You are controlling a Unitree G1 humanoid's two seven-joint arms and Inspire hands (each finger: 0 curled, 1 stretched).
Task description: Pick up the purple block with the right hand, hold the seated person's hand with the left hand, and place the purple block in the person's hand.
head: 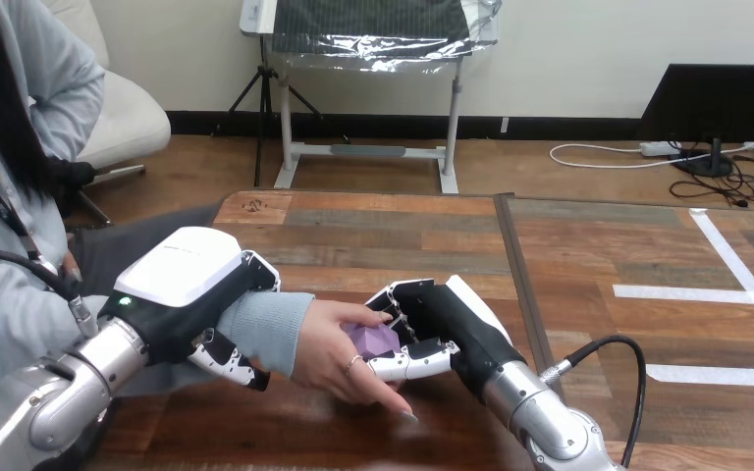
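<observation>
The purple block (371, 339) lies in the person's hand (339, 355), which is stretched out low over the table at the view's centre. My right hand (430, 324) sits just right of it, its fingers curled round the block's right side and touching the person's palm. My left hand (194, 294) wraps over the person's light-blue sleeve at the wrist, its fingers curling under the forearm.
The wooden table (393, 231) stretches away beyond the hands. The person sits at the left side, with their torso close to my left arm. A black cable loops beside my right forearm (540, 417).
</observation>
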